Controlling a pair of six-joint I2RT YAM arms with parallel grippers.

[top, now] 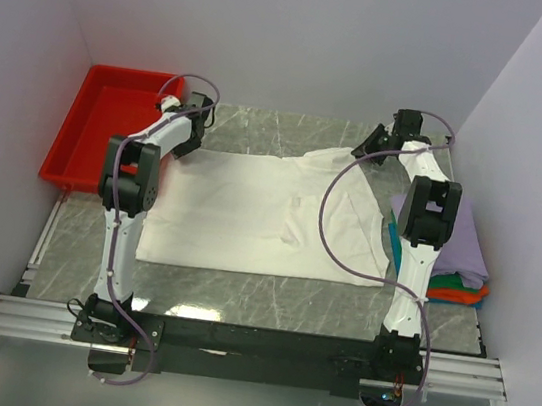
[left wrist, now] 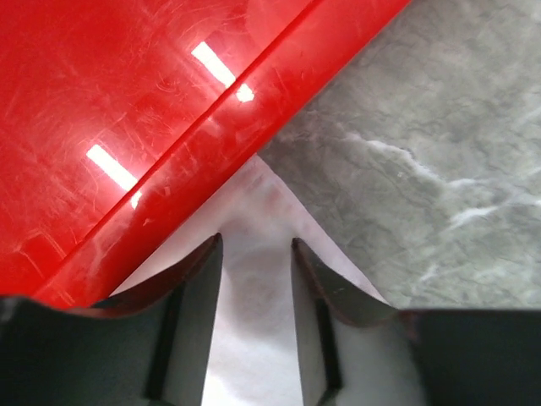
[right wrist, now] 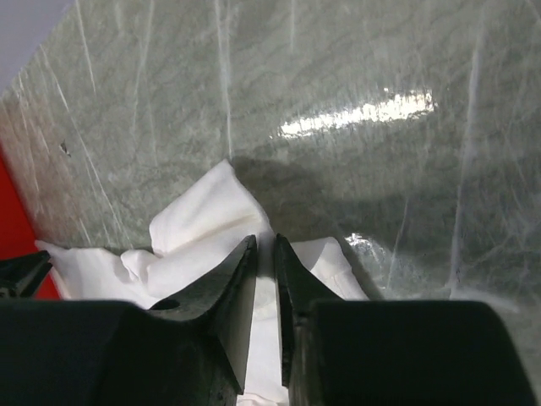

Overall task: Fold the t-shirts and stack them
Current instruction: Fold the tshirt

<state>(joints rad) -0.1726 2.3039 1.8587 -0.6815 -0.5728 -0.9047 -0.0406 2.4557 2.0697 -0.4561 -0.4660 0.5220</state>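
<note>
White t-shirt [top: 250,210]: soft, matte cloth, spread as wide rectangle on grey veined marble-look counter [top: 239,284], right half creased. Left fingers [left wrist: 196,296]: dark, wedge-shaped, standing apart astride shirt's pointed far-left corner, not clamping it. Glossy, scratched red plastic tray [left wrist: 127,127] just beside that corner. Right fingers [right wrist: 226,296]: nearly together, pinching bunched far-right fold of same shirt. Folded stack [top: 468,253] at counter's right side: lavender on top, teal, green and orange edges beneath.

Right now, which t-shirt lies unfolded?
The white t-shirt, spread open mid-table; the lavender t-shirt, green t-shirt and orange t-shirt lie folded, stacked at right.
</note>
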